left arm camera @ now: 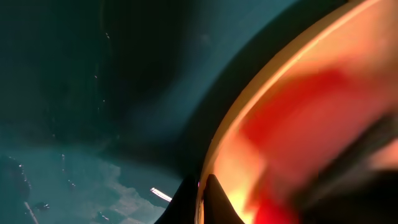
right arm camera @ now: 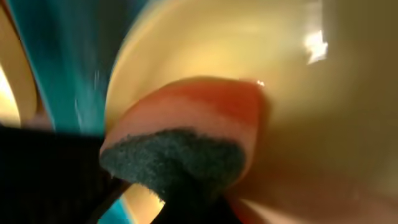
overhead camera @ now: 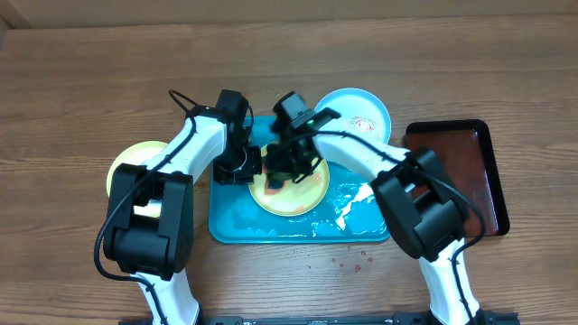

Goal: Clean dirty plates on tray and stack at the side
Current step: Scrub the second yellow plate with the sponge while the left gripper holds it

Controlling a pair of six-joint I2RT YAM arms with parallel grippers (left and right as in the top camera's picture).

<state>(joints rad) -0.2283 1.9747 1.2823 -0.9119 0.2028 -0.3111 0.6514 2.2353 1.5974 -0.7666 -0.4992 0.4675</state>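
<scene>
Plate (overhead camera: 302,200) with a yellow-green rim lies at centre frame on the turquoise tray (overhead camera: 235,226), its white middle streaked with red. At its left edge the left gripper (overhead camera: 242,167) is pinched nearly closed on the rim; the left wrist view shows the rim wedged between two dark fingertips (left arm camera: 217,200), with red smear blurred across the plate beside them. From the upper right, the right gripper (overhead camera: 291,170) sits over the plate's upper part, clamped tight on a sponge (right arm camera: 186,130), orange with a dark green scrub face, which the right wrist view shows pressed against the yellow surface. A pale smear (overhead camera: 352,203) marks the tray's lower right floor. A second yellow-green plate (overhead camera: 126,162) rests on the table (overhead camera: 90,72) at left, off the tray and partly under the left arm. A blue plate (overhead camera: 361,106) sits at the tray's upper right corner. A dark red-brown tray (overhead camera: 452,171) lies at far right, and red specks (overhead camera: 348,262) dot the wood below the turquoise tray.
</scene>
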